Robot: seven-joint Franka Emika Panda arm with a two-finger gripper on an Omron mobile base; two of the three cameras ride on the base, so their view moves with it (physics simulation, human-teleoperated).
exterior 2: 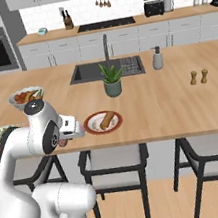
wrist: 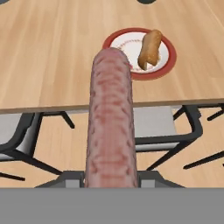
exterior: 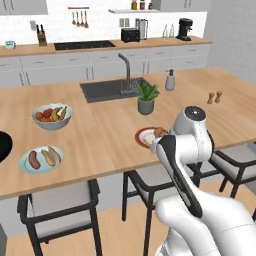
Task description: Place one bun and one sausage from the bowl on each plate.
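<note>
My gripper (wrist: 110,177) is shut on a reddish sausage (wrist: 110,118) that sticks out lengthwise from its jaws. It hangs over the counter's front edge, just short of the white red-rimmed plate (wrist: 131,73), which holds one bun (wrist: 148,48). From the right base view, the hand with the sausage (exterior 2: 62,142) is left of that plate (exterior 2: 87,125). The pale blue plate (exterior: 24,166) at the left carries a sausage (exterior: 34,159) and a bun (exterior: 51,156). The black bowl (exterior: 2,145) shows at the left edge; its contents are hidden.
A white fruit bowl (exterior: 52,116) stands behind the blue plate. A potted plant (exterior: 147,97) and the sink (exterior: 112,89) lie beyond the red-rimmed plate. Salt and pepper shakers (exterior: 215,97) stand at the right. Dark-framed chairs (wrist: 170,131) sit under the counter edge.
</note>
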